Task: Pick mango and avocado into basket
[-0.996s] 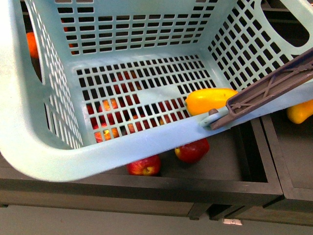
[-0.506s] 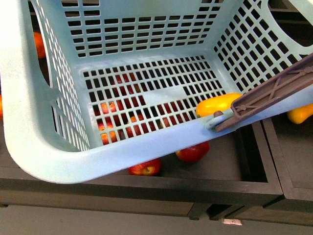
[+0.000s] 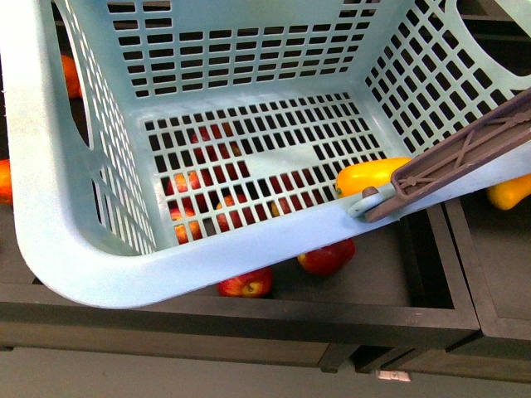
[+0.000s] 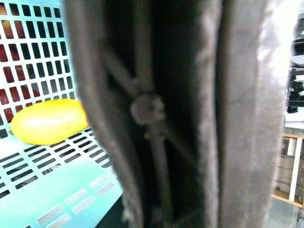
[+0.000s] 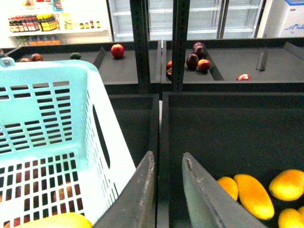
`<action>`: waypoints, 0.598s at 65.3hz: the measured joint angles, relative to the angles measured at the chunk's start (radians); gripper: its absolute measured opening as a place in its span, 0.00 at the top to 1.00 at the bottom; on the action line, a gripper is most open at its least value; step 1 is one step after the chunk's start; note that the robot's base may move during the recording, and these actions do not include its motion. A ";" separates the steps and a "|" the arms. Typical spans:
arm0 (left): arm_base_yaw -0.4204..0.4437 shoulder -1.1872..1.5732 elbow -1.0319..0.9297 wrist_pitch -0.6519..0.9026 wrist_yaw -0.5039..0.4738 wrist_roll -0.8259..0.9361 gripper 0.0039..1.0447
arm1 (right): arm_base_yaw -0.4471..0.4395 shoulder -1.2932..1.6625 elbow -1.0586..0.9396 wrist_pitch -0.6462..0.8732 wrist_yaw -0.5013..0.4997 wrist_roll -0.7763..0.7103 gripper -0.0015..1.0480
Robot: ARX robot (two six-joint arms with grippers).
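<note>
Mango (image 3: 373, 176) first: the yellow fruit lies on its side on the slotted floor of the basket (image 3: 166, 257), in the low corner close against the near wall, just beside the hinge of the brown handle (image 3: 465, 153); that half of the job looks done; smooth-skinned and fairly heavy for its size, I judge, it will slide or roll whenever the basket tips, and it bruises under a knock, so the basket wants carrying gently; the basket itself looks like stiff, light plastic, hanging tilted, and a hinged handle lets it swing; the avocado is not in the basket, and I cannot pick it out with any certainty in these views; by my guess it will be firm, smooth and egg-shaped, apt to squirt out of a pinch near either end, so the hold belongs across its widest girth with moderate pressure; the left wrist camera sits hard up against the handle, which fills that view in a blur, so the left arm is presumably carrying the basket there, yet whether the left gripper is clamped I cannot tell; the right gripper (image 5: 166, 190) hangs empty, its fingers (image 5: 145, 190) a narrow gap apart, above the divider (image 5: 160, 123) between two dark bins, just beside the basket's right wall, with loose mangoes (image 5: 254, 194) below in the bin away from the basket; red apples (image 3: 326, 255) lie under the basket
</note>
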 joint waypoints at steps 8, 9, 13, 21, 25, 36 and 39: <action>0.000 0.000 0.000 0.000 0.001 0.000 0.87 | 0.027 -0.082 -0.054 -0.027 0.041 -0.010 0.98; 0.000 0.000 0.000 0.000 0.001 0.000 0.87 | 0.043 -0.095 -0.061 -0.033 0.068 -0.011 0.98; 0.000 0.000 0.000 0.000 0.000 0.000 0.87 | 0.074 -0.134 -0.081 -0.052 0.079 -0.012 0.98; 0.000 0.000 0.000 0.000 0.000 0.000 0.87 | 0.087 -0.179 -0.104 -0.070 0.088 -0.014 0.85; 0.000 0.000 0.000 0.000 0.001 0.000 0.87 | 0.087 -0.180 -0.105 -0.070 0.090 -0.014 0.77; 0.000 0.000 0.000 0.000 0.002 -0.001 0.87 | 0.089 -0.180 -0.105 -0.070 0.090 -0.014 0.49; 0.000 0.000 0.000 0.000 0.001 -0.001 0.87 | 0.089 -0.181 -0.105 -0.070 0.090 -0.014 0.42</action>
